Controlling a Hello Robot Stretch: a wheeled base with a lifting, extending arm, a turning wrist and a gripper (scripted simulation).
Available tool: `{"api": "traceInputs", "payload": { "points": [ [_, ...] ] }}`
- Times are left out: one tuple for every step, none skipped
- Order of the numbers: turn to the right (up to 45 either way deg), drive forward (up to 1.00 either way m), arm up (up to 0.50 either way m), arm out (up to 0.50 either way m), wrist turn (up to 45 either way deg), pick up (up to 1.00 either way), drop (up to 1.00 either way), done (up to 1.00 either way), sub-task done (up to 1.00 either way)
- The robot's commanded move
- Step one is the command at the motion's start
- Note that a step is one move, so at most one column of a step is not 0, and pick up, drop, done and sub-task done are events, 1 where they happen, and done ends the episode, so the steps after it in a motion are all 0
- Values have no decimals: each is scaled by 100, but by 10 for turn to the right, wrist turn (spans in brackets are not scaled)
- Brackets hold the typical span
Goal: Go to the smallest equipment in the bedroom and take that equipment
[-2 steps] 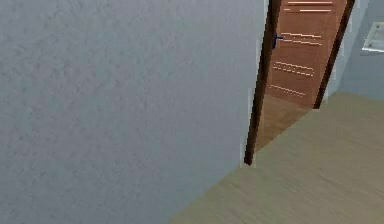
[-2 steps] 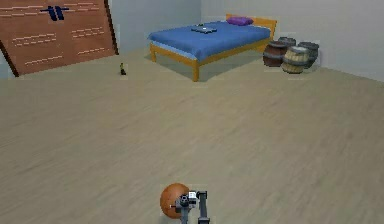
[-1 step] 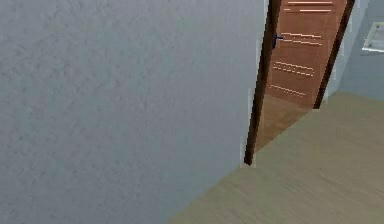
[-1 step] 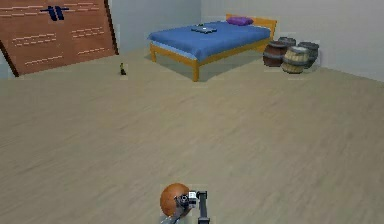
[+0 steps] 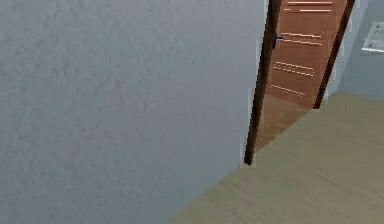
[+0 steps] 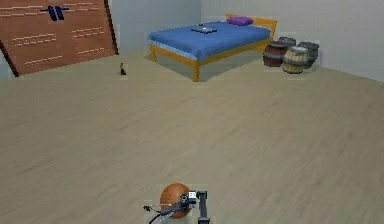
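Observation:
An orange-brown ball [image 6: 175,192] lies low in the arm side view, right by the arm's far end. The gripper [image 6: 157,212] shows as a dark body with thin fingers just left of the small white squares [image 6: 192,201], against the ball's lower edge. I cannot tell whether it holds the ball or whether the ball rests on the wooden floor [image 6: 250,130]. A small dark upright thing [image 6: 123,69] stands on the floor far out, near the brown door [image 6: 55,35].
A bed [image 6: 215,45] with a blue cover, a purple pillow [image 6: 239,19] and a flat grey item [image 6: 204,29] stands at the far wall, with barrels [image 6: 290,55] beside it. In the forward view a grey wall [image 5: 120,100] is close; a brown door [image 5: 300,55] stands at its right.

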Motion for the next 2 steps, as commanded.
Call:
{"api": "traceInputs", "payload": {
  "points": [
    [0,0,0,0,450,0,0,0,0],
    [0,0,0,0,240,0,0,0,0]
  ]
}}
